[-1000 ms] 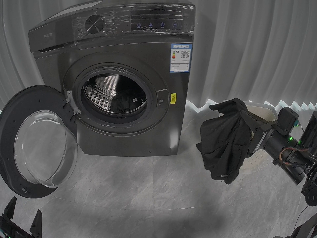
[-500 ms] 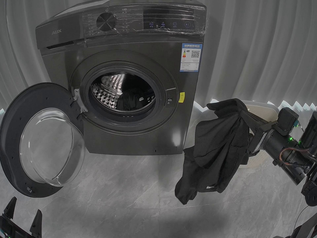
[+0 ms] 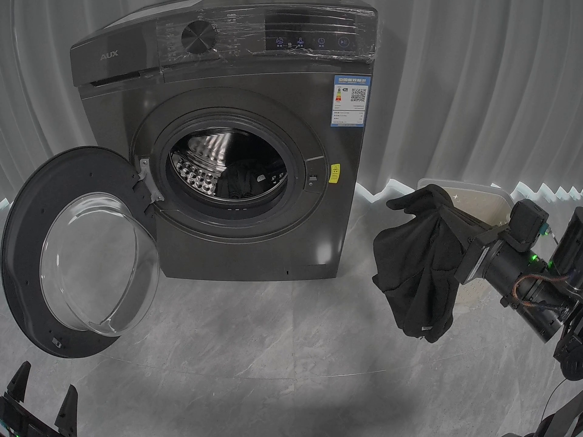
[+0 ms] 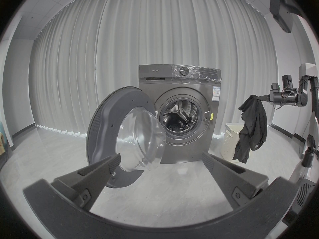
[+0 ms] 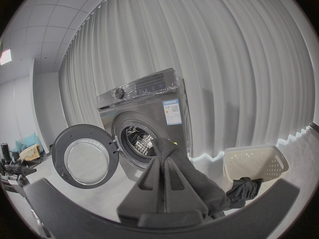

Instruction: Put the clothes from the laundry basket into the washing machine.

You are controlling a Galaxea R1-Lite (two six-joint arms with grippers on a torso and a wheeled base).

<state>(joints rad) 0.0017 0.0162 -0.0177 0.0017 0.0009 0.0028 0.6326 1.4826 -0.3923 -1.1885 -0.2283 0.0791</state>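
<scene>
Where the head view meets its lower left corner, the left gripper (image 3: 44,389) shows two dark fingers spread apart with nothing between them, low over the grey marbled floor (image 3: 273,347). At the right of the frame, about halfway up, the right gripper (image 5: 162,165) has its fingers pressed together on a black garment (image 3: 419,268). The garment hangs in loose folds in the air, clear of the floor and to the right of the machine, apart from its opening. Just behind the cloth stands the pale laundry basket (image 3: 483,196), its rim partly hidden by the garment. At the middle left, the round door (image 3: 54,213) of the washing machine (image 3: 243,92) is swung wide open, its clear domed glass facing the room. The dark grey front-loading machine fills the upper centre of the frame. Inside its shiny metal drum (image 3: 200,165) lies a dark piece of clothing (image 3: 243,182). Pale pleated curtains (image 3: 473,62) cover the wall behind.
</scene>
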